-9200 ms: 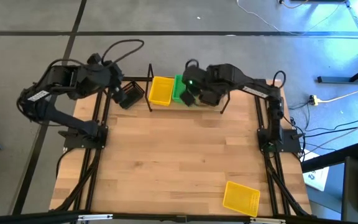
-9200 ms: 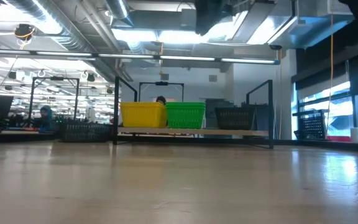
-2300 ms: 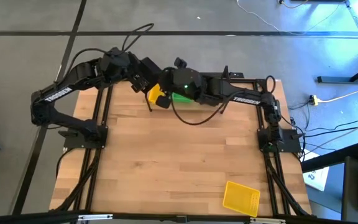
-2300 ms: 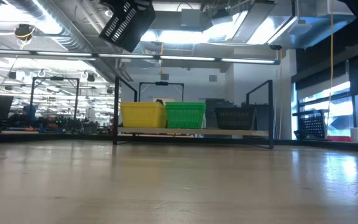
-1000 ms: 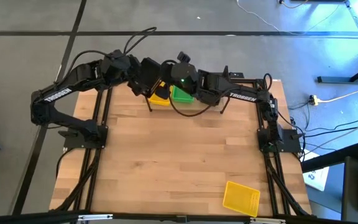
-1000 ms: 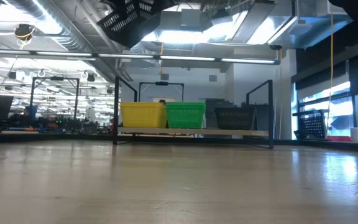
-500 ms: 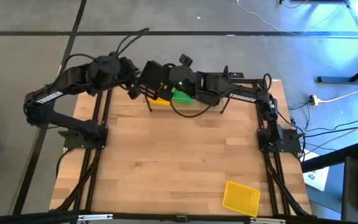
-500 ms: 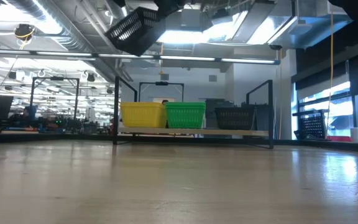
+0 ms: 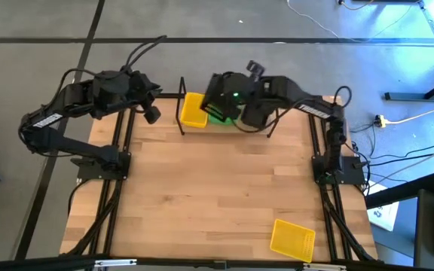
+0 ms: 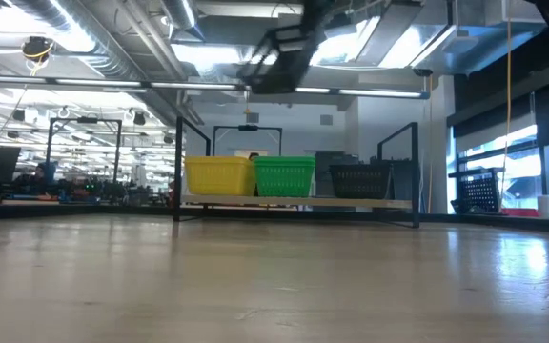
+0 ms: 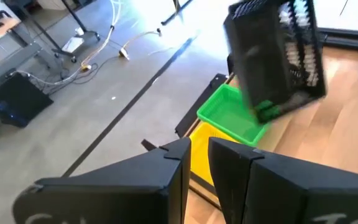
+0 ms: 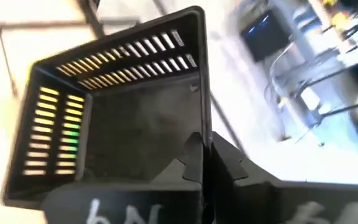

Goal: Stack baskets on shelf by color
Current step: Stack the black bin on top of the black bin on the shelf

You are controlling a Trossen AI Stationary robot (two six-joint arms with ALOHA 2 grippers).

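above shelf (image 9: 270,124), black basket (image 9: 219,94) in right tool (image 12: 202,163)

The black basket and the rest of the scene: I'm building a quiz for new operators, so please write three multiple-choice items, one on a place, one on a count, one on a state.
1. Where is the loose yellow basket?
A. On the shelf
B. On the tabletop's near right corner
C. In the left tool

2. How many baskets sit on the shelf in the low view?
A. Three
B. One
C. Five

3. What is the black basket's state?
A. Lying on the floor
B. Resting on the tabletop
C. Held in the air by the right tool

Answers:
1 B: the high view shows it lying alone there, far from the rack.
2 A: one yellow, one green and one black stand in a row.
3 C: the right wrist view shows the fingers shut on its rim, while the left tool is empty.
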